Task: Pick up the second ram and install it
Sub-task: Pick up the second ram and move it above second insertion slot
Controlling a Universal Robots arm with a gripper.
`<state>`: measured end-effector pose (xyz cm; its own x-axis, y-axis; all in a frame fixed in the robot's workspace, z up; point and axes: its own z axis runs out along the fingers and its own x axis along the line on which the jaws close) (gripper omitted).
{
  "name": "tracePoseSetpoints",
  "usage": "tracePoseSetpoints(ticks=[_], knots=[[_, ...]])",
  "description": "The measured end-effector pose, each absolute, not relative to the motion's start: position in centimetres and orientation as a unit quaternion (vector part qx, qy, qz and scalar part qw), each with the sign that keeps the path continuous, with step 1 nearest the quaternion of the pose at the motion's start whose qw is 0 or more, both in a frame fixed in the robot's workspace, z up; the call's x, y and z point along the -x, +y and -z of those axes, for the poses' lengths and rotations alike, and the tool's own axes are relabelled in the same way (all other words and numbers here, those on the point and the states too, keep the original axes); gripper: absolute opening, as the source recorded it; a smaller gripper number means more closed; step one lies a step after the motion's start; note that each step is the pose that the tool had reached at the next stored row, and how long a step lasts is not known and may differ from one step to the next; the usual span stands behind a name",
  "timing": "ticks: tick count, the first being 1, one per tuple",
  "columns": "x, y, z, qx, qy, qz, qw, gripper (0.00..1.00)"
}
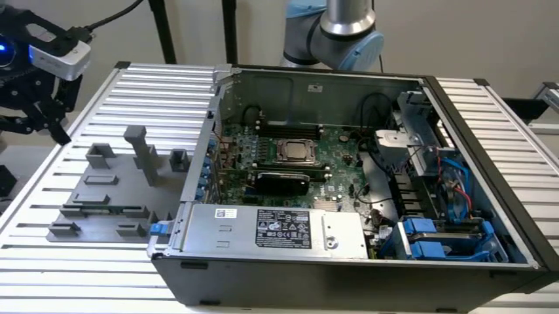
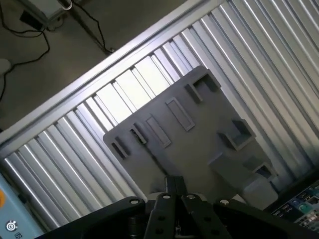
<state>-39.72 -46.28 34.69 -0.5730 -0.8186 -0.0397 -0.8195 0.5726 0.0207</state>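
Grey plastic forms the parts fixture (image 1: 109, 190) that sits on the ribbed aluminium table (image 1: 52, 261), on the exterior view's left of the open computer case (image 1: 349, 275). The second ram (image 1: 105, 210) appears as a thin green strip seated on edge in the fixture's long slot, on the side nearest the camera; it is not lifted and nothing touches it. The gripper (image 2: 175, 185) hangs on the exterior view's left of the fixture, well apart from the ram, with its fingers drawn together and nothing between them. Inside the case, the black memory slots (image 1: 279, 180) lie just beside the silver processor (image 1: 297, 152), between the case's rear wall and the power supply (image 1: 271, 229). Judged risks: fingers set together cannot straddle the board, so a descent in this state would likely strike its top edge or the fixture. A grasp taken off-centre on so narrow a stick could let it tilt in the jaws, and a tilted board would probably jam against a slot wall instead of seating. The case walls and the loose cables (image 1: 384, 163) near the motherboard leave little margin, so a skewed approach risks a snag or a collision.
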Motion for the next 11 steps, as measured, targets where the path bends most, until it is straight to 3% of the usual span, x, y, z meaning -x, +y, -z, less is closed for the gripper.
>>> tracePoseSetpoints(ticks=[11], knots=[[39.72, -46.28, -34.01, 0.548, 0.836, -0.016, 0.016, 0.0]])
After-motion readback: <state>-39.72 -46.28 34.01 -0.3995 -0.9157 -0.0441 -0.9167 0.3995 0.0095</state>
